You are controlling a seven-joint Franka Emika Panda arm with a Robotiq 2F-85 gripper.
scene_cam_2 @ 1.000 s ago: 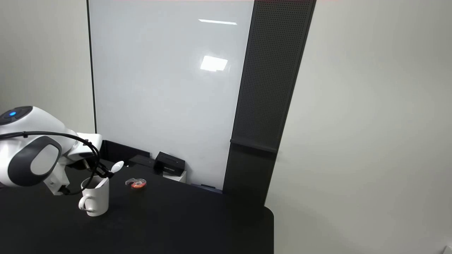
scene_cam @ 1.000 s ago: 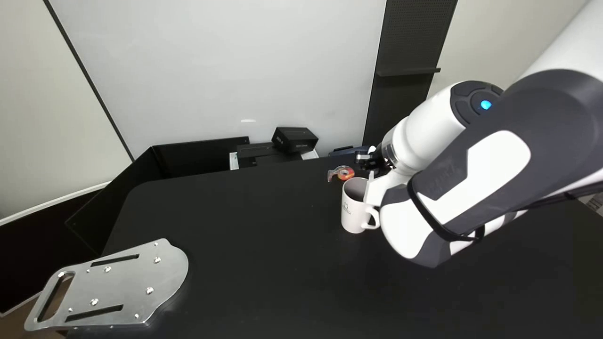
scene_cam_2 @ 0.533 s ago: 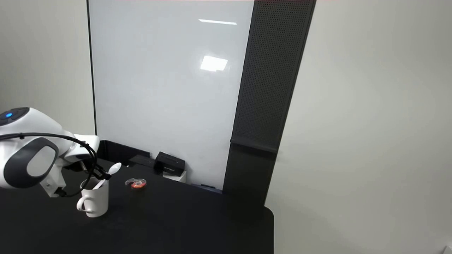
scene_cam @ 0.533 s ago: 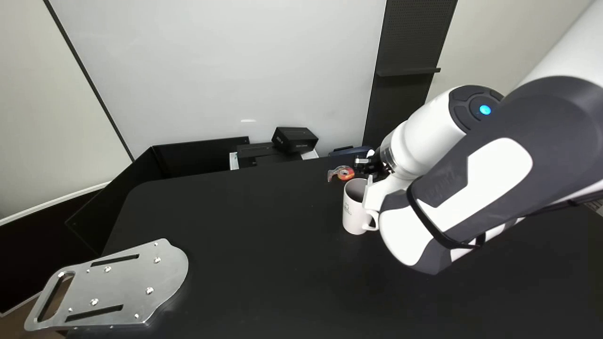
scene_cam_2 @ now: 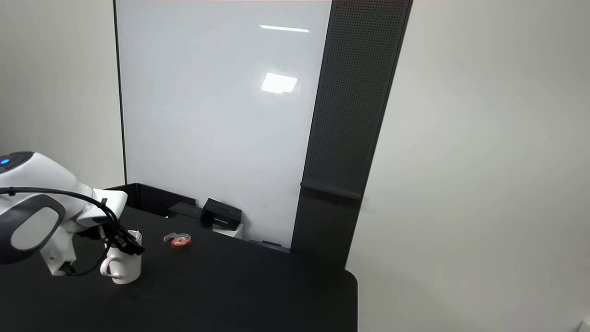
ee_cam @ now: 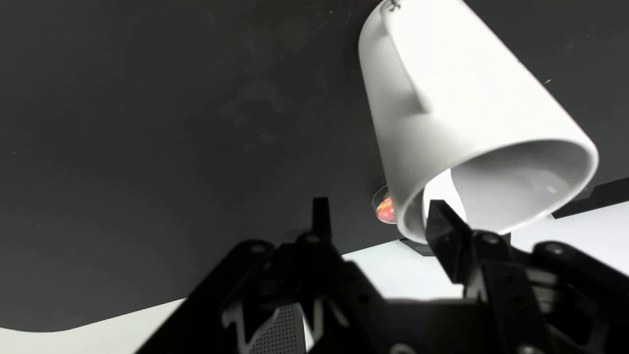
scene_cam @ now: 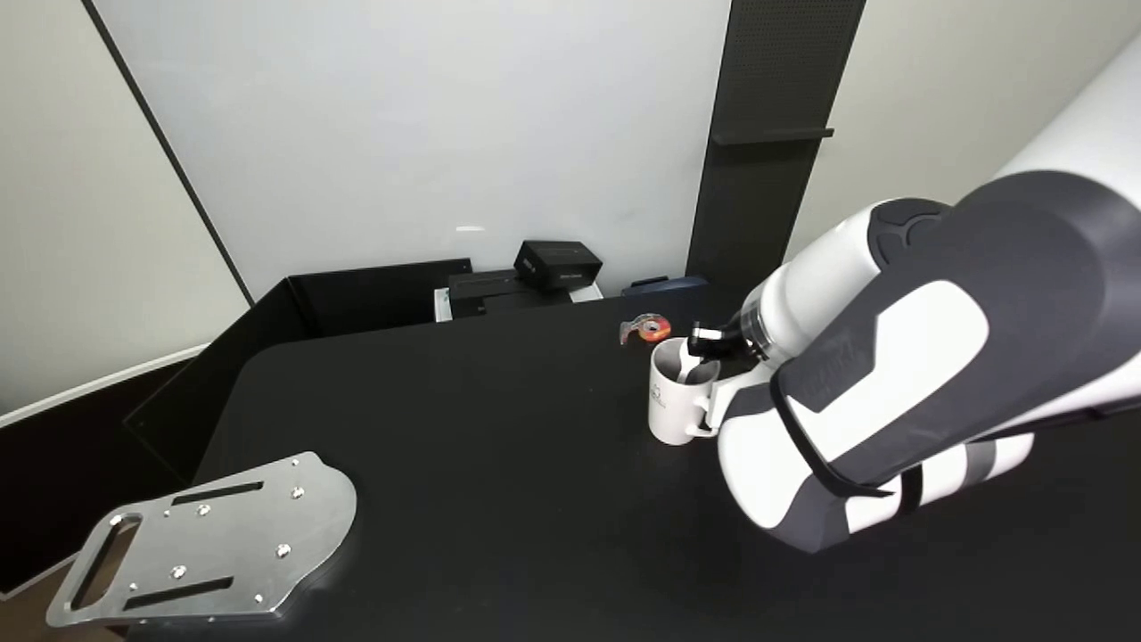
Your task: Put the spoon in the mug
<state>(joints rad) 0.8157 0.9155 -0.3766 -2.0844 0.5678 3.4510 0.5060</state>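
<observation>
The white mug (scene_cam: 673, 408) stands upright on the black table in both exterior views (scene_cam_2: 127, 268). In the wrist view the mug (ee_cam: 471, 83) shows at upper right with its open mouth towards me. The white spoon (scene_cam: 687, 360) leans inside the mug, its upper end near the rim. In the wrist view part of the spoon (ee_cam: 444, 187) shows inside the mouth, behind the right finger. My gripper (ee_cam: 379, 200) is open, its fingers well apart with nothing between them. The right finger overlaps the mug's mouth; the left is outside over the table. In an exterior view the gripper (scene_cam_2: 131, 244) hides most of the rim.
A clear tape dispenser with a red-orange roll (scene_cam: 653, 330) lies just behind the mug. A black box (scene_cam: 558, 265) stands at the table's back edge. A silver metal plate (scene_cam: 223, 539) lies at front left. A black cable (scene_cam_2: 69, 192) loops along the arm.
My gripper has moved lower beside the mug's rim and let go of the spoon. The spoon, earlier standing well above the rim at the gripper, has sunk into the mug.
</observation>
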